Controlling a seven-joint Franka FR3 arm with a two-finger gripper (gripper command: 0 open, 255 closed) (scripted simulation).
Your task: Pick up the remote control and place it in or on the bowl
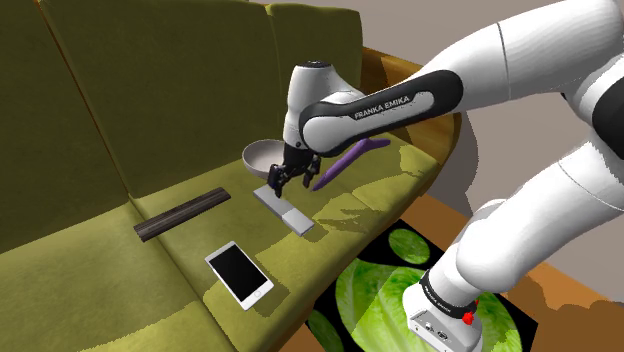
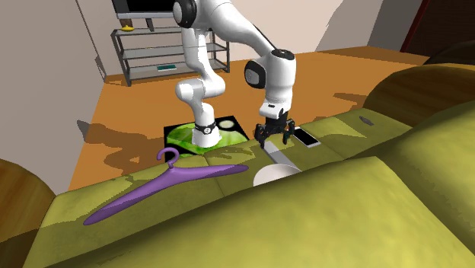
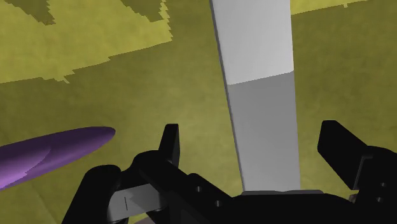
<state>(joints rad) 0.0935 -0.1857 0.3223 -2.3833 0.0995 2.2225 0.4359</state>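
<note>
we are holding our pincer [image 1: 285, 182] spread wide over one end of the grey remote control [image 1: 292, 213], which is lying on the green sofa [image 1: 90, 120] near the bowl [image 1: 262, 157].

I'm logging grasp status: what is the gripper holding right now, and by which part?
Nothing is held. The gripper is open, its fingers apart on either side of the grey remote control, not touching it; the remote lies on the green sofa.
</note>
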